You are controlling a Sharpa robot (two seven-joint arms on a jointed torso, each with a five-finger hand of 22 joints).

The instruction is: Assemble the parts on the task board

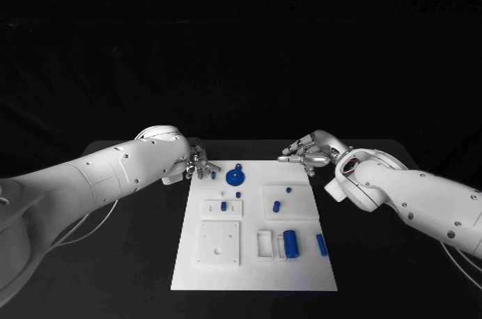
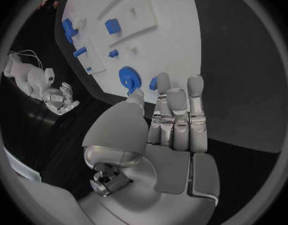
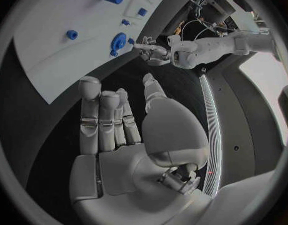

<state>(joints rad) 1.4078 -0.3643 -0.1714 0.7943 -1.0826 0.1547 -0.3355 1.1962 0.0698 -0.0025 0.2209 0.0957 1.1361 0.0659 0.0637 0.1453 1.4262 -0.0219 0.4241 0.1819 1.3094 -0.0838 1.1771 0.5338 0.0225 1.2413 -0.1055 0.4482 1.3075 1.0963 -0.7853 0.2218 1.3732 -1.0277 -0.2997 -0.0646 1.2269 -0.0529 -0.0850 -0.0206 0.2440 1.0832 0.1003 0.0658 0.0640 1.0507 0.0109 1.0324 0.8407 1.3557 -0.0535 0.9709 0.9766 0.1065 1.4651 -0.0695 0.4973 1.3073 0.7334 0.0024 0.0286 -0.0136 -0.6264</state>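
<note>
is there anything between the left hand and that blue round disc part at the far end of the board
One small blue piece is in the way. The left hand hovers at the far left corner of the task board, fingers apart and holding nothing; only bare board and one small blue piece by the fingertips separate it from the blue disc.

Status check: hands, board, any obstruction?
Left hand open at the task board's far left corner, near the blue wheel. Right hand open, off the far right corner. One small blue piece between left hand and wheel.
</note>
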